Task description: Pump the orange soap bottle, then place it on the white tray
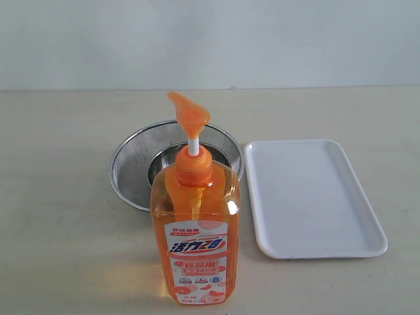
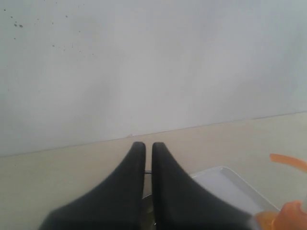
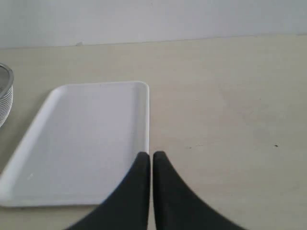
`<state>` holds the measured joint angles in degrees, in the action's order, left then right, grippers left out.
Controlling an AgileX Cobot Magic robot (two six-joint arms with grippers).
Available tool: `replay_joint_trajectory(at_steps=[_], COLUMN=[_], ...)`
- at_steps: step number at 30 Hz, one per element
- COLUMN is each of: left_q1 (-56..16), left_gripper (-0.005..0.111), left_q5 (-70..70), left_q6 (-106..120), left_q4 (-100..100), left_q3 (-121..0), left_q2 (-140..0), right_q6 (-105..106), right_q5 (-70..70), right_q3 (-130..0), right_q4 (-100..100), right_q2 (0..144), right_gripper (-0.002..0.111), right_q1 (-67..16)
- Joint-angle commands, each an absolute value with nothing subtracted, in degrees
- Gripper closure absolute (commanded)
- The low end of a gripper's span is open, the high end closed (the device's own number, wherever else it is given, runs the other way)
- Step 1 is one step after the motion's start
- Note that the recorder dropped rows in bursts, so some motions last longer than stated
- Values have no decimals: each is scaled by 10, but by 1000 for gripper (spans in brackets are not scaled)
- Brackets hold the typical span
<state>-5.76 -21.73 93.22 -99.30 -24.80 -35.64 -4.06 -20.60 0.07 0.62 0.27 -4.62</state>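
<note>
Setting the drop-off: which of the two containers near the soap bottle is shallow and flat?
The white tray, rectangular with a low rim, right of the orange soap bottle. The other, a round steel mesh bowl, is deep and sits behind it.

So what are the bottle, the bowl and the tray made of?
The bottle looks like glossy see-through orange plastic: the liquid and the tube inside show through it. The bowl looks like metal, likely steel: shiny grey, with a fine mesh wall. The tray is probably plastic: smooth, plain white, softly shiny, though the exact kind can't be told.
</note>
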Motion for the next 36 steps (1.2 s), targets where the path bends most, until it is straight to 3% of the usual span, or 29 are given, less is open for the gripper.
replay_joint_trajectory(at_steps=[1,16,32,36], left_q1=[-59,-59,-84,-100], left_gripper=[102,102,102,102], left_q5=[-236,-255,-148,-92], left_q6=[922,899,32,-22], left_q4=[-999,-999,-220,-144], left_q3=[-246,-211,-225,-225], left_q2=[-359,-359,-344,-344], right_q6=[-40,-40,-40,-40], right_q5=[-204,-204,-204,-204], right_q3=[0,0,0,0], right_q4=[7,7,7,7], right_q2=[0,0,0,0], right_gripper=[108,108,108,108], right_q1=[-46,-46,-46,-46])
